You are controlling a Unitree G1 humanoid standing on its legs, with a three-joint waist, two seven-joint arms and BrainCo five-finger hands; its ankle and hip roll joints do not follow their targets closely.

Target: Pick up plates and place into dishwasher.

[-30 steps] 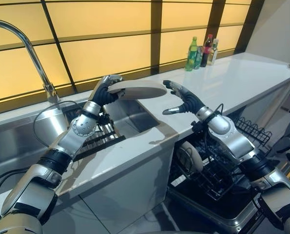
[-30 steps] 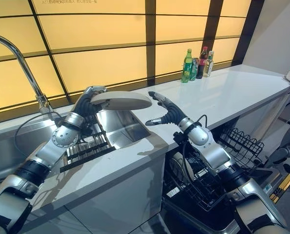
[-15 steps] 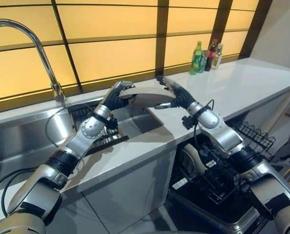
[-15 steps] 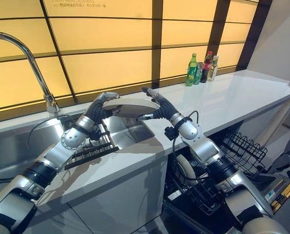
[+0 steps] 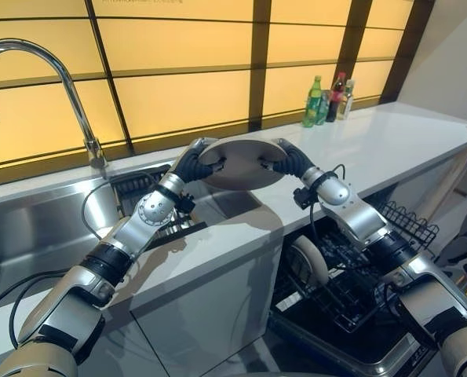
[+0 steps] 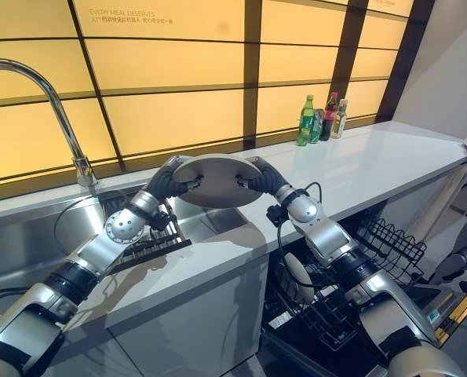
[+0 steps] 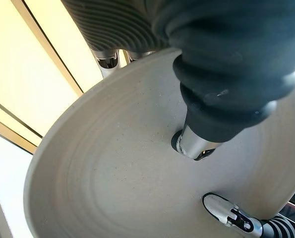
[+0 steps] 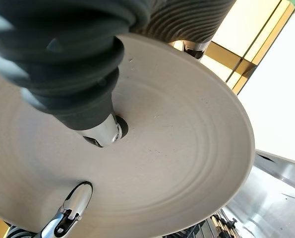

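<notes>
- Since a second ago the right hand (image 6: 258,177) has closed in from well apart and taken the right side of the plate (image 6: 215,180), and the plate has tipped from lying nearly flat to showing its face to the head camera.
- The plate is held in the air between both hands, above the edge of the sink (image 5: 37,228) and the white counter (image 5: 359,137), touching neither.
- The left hand (image 5: 194,163) grips the plate's left rim: in the left wrist view its thumb (image 7: 197,144) presses on the plate's face while its fingers (image 7: 107,62) wrap behind the rim, so it is clamped on the plate.
- The right hand pinches the right rim in the same way: thumb (image 8: 105,134) on the face, fingers (image 8: 194,47) curled over the back edge.
- Each wrist view also shows the other hand's thumb tip lying on the plate.
- A dark rack (image 5: 166,224) lies in the sink under the left forearm, and a curved tap (image 5: 52,75) stands behind the basin.
- Below the counter's edge the dishwasher (image 5: 351,314) stands open, its wire basket (image 5: 410,220) pulled out, with another plate (image 5: 308,263) standing upright in it.
- Bottles (image 5: 327,98) stand together at the back of the counter.
</notes>
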